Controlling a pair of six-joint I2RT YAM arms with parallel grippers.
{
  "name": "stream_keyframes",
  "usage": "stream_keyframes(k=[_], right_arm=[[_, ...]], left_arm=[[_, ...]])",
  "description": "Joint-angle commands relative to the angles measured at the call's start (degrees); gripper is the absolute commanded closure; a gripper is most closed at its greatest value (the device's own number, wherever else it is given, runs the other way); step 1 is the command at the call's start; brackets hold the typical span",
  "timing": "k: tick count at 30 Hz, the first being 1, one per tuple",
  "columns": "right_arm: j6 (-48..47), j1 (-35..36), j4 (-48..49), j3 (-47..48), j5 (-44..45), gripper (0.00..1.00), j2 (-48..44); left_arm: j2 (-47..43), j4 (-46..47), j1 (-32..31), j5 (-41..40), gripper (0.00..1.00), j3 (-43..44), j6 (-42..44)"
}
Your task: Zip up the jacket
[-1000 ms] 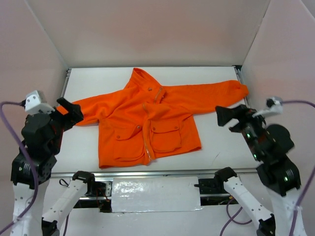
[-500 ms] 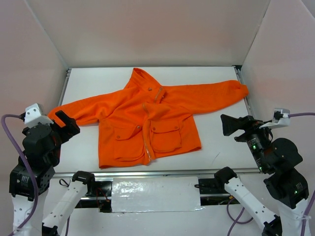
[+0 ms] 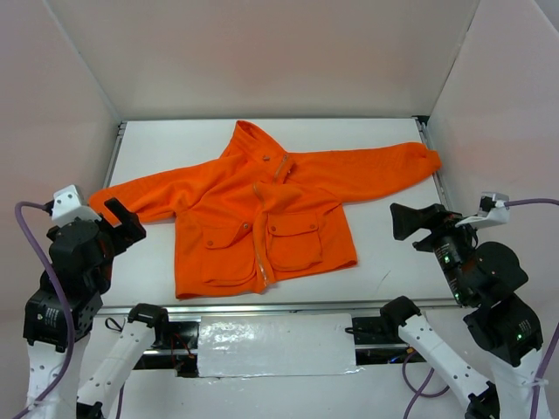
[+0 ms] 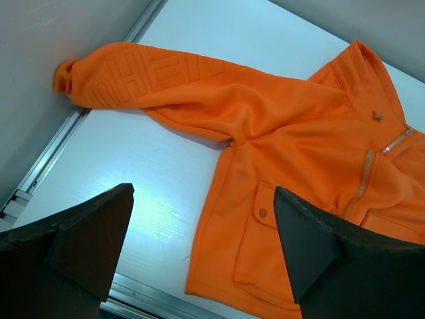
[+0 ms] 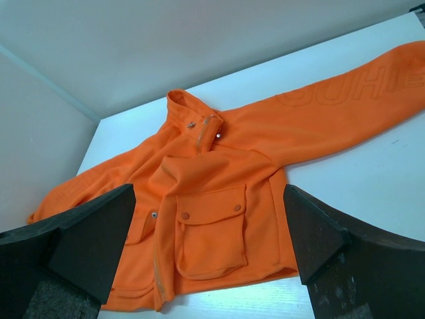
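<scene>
The orange fleece jacket lies flat on the white table, collar towards the back, sleeves spread left and right. Its pale zipper runs down the centre, and the front looks parted near the collar. My left gripper is open and empty, hovering near the left sleeve's cuff without touching it. My right gripper is open and empty, right of the jacket's hem and below the right sleeve. The left wrist view shows the jacket beyond my open gripper. The right wrist view shows the jacket beyond my open gripper.
White walls enclose the table on the left, back and right. A metal rail runs along the near edge, and another along the left edge. A white panel sits between the arm bases.
Both arms have drawn back towards the near edge, away from the sleeves. The jacket has not moved.
</scene>
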Motion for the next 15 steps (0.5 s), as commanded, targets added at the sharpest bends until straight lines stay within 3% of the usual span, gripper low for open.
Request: stream_keyframes(k=[1, 15], right_arm=[[0.2, 0.5, 0.7, -0.1, 1.2, 0.00, 0.7], [0.6, 0.5, 2.0, -2.6, 1.7, 0.00, 1.5]], left_arm=[[-1.1, 2.7, 0.1, 0.0, 0.01, -0.3, 1.1], [-1.9, 6.0, 0.1, 2.8, 0.01, -6.6, -0.5]])
